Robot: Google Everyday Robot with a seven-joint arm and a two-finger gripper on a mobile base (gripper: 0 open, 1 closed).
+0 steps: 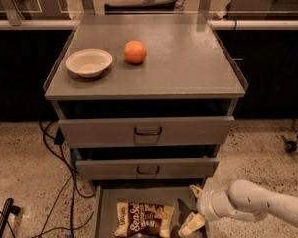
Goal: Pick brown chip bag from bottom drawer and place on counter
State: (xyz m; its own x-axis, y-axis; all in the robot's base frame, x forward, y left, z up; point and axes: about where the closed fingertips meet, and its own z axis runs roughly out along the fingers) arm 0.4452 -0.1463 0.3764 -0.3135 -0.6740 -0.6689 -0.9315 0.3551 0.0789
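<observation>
**Task progress.** The brown chip bag lies flat on the floor of the bottom drawer, which stands pulled out; its white lettering faces up. The gripper sits low inside the drawer's right end, just beside the bag's right edge. Its jaws are apart, one above and one below, and they close on nothing. You cannot tell from this view whether the lower one touches the bag. The white arm reaches in from the right at drawer height.

By this reading, the drawer is open and the approach is nearly made. The grasp, the lift and the placement are all left to do.

**Surface.** The table, the grey top of the cabinet that serves as the task's counter, carries a pale bowl at the left. An orange sits just beside the bowl. The right half shows bare metal, which you may judge the likelier place for the bag. Low rims run along the sides.

**Room.** The top drawer and the middle drawer both stand partly out above the bottom one. Expect the lift to need a path outward before it goes upward. Dark cables trail over the speckled floor to the left of the cabinet.
</observation>
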